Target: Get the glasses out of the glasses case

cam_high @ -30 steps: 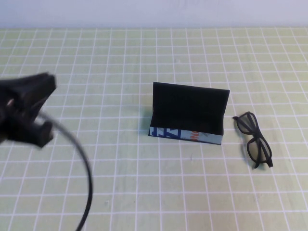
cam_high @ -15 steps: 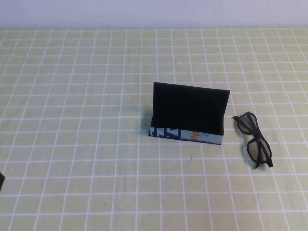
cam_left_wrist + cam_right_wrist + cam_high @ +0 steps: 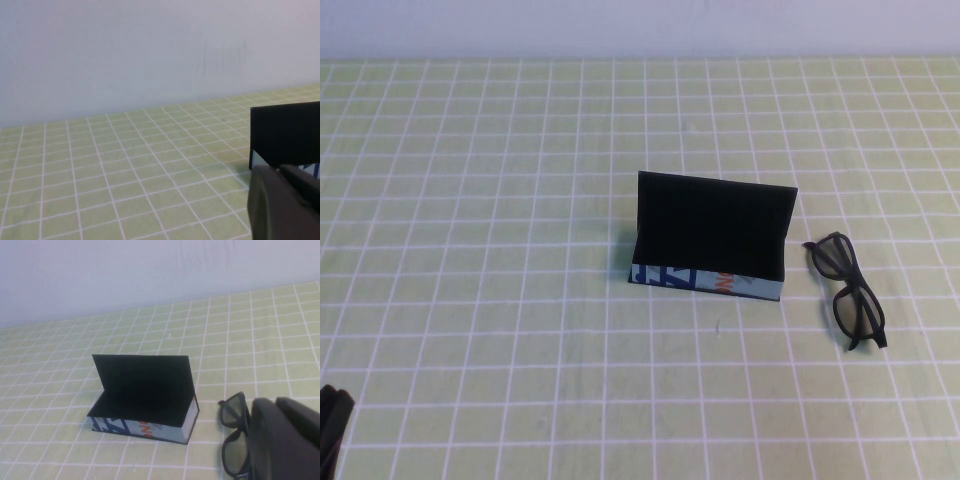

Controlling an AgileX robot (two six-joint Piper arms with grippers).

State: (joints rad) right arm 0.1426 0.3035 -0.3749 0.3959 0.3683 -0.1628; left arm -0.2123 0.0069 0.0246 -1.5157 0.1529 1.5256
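Both claws back; glasses lengthwise front-to-back

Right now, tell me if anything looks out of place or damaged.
Nothing stands out. The glasses case stands open, flap up and empty; the glasses lie intact on the table on its right side. The left gripper sits at the near left edge; the right gripper hangs near the glasses.

The glasses case sits open on the green checked cloth, its flap lid upright. The glasses lie just beside its right end, partly hidden behind the right gripper.
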